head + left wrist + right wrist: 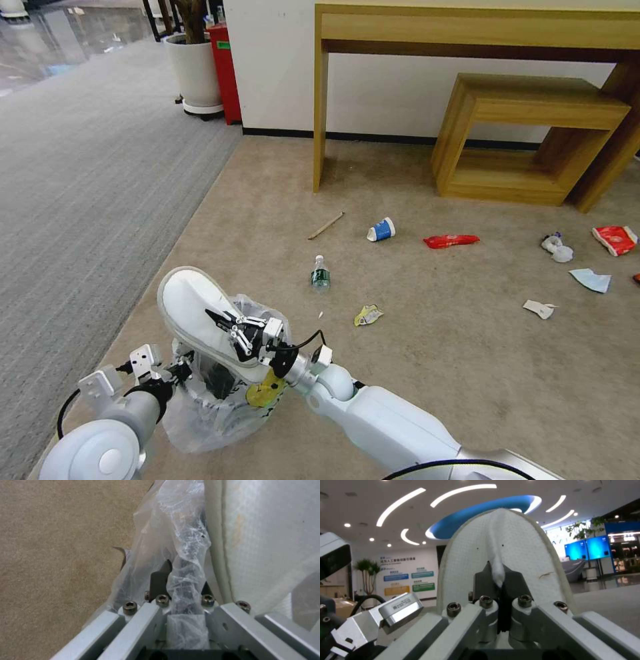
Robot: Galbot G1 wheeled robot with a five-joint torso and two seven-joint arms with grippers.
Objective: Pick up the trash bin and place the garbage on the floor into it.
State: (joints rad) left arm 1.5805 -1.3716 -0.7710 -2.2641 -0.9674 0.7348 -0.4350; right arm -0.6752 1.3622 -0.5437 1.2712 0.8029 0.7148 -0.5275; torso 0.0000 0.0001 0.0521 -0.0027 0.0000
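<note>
Carpet (100, 200), grey and striped, covers the left of the head view; the floor (433, 373) is beige and carries the litter.

Left gripper (179, 369) sits at the near left, clenched on the rim and plastic liner of the bin (220, 393). In the left wrist view the crinkled bag (186, 562) passes between the closed fingers (160, 580), with the slipper sole just beside it. The bin is held just in front of the robot, with a yellow smiley on its bag.

Right gripper (223, 322) is above the bin mouth, clamped on a white slipper (193, 300). The slipper stands tilted, with its lower end at the bin opening and its upper end rising toward the left. In the right wrist view the fingers (516, 580) pinch a fold of the slipper fabric (500, 555).

Garbage on the floor, left to right:
- stick (326, 225), beyond the bin
- bottle (320, 273), upright
- yellow wrapper (367, 315), near the bottle
- cup (381, 230), on its side
- red wrapper (451, 241)
- white scrap (539, 309)
- crumpled plastic (556, 247)
- mask (591, 280)
- red packet (615, 239), at the right edge

A wooden desk (467, 33) and a stool (527, 140) stand against the wall behind the litter.
</note>
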